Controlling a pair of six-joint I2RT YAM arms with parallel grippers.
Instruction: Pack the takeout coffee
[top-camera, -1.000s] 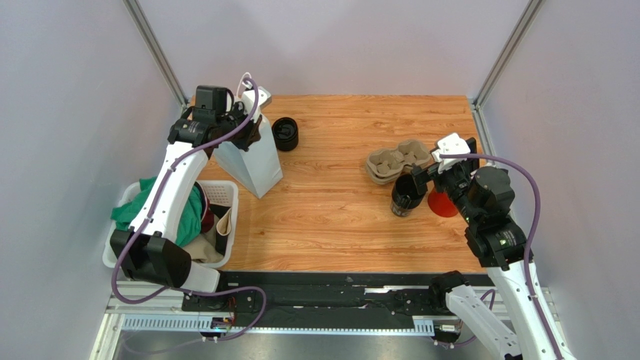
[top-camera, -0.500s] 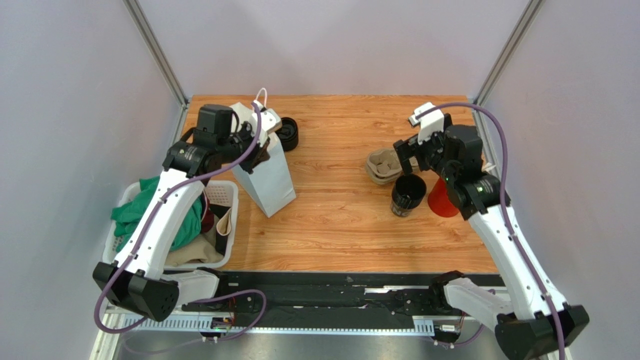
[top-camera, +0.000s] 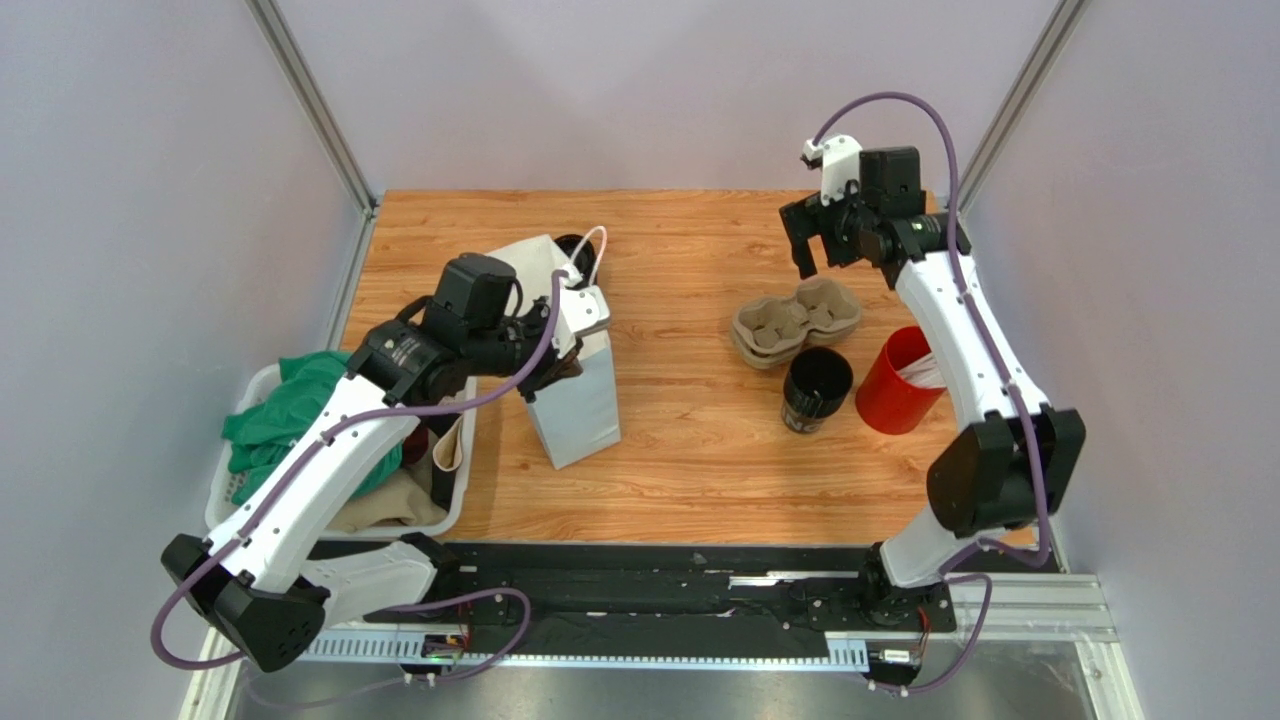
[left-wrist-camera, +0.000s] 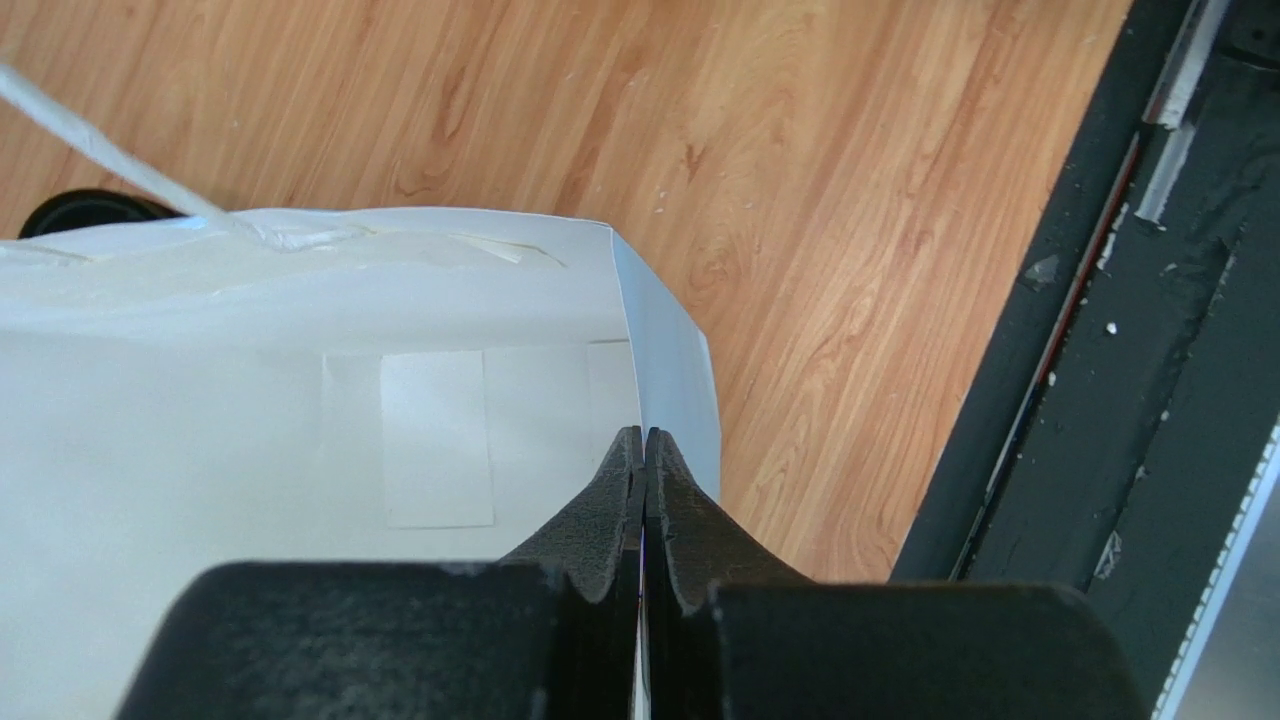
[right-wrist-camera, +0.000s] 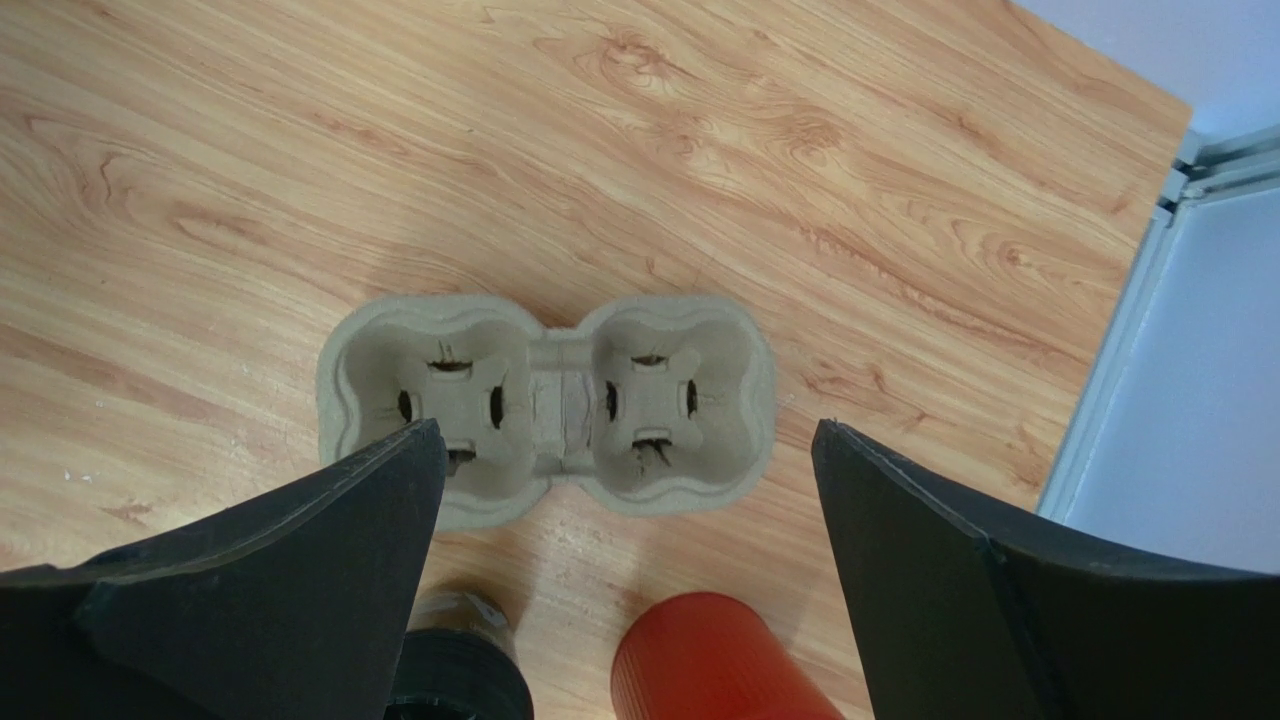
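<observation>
- Tabletop of pale orange wood (top-camera: 676, 465), seen from above, carries every item.
- Small black cylindrical takeout coffee cup (top-camera: 816, 390) stands upright on the wood. It is just on the near side of a grey-brown moulded cardboard two-well cup tray (right-wrist-camera: 549, 405), outside both wells.
- Taller red cup (top-camera: 899, 380) stands just to the right of the black cup.
- Right gripper (right-wrist-camera: 627, 435) hangs above the tray with its black fingers spread wide apart.
- Left gripper (left-wrist-camera: 643, 458) has its fingers pressed together on the top rim of an upright white paper bag (top-camera: 579, 405) with a string handle, left of centre.
- White plastic basket (top-camera: 467, 458) of green and beige cloth sits at the table's left edge, near the bag.
</observation>
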